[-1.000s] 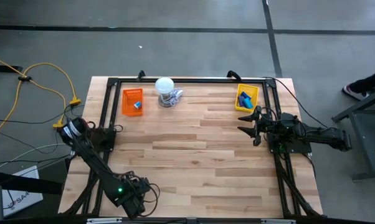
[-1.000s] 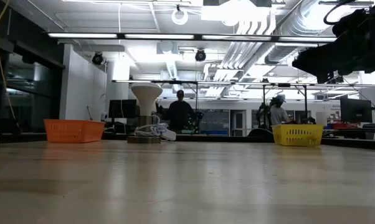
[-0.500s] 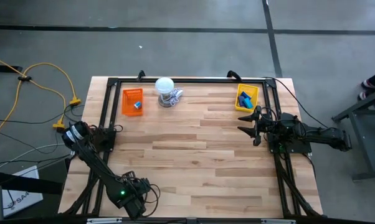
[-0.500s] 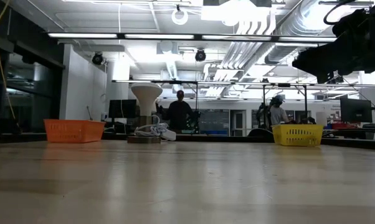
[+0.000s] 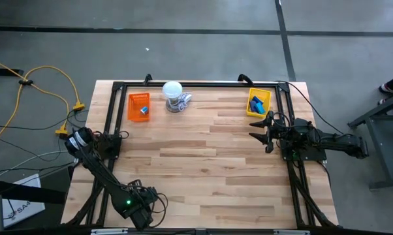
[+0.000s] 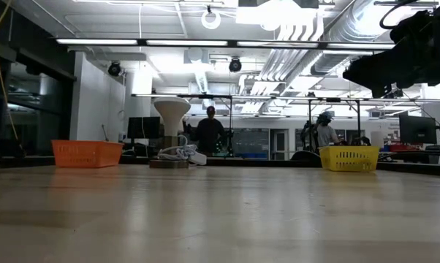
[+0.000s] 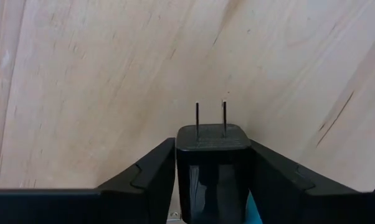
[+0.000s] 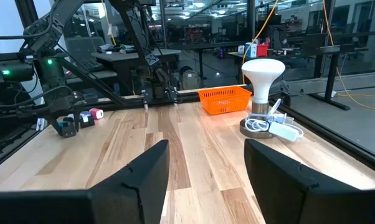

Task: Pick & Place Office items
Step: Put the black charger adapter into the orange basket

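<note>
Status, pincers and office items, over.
Left pincer gripping black plug over table. Right pincer open, empty, beside yellow tray holding blue blocks. No obstruction seen.

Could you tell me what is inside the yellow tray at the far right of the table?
In the yellow tray lie a few blue blocks. Whatever sits beneath them, or smaller bits, cannot be made out from above; from table height its wall hides the contents.
</note>
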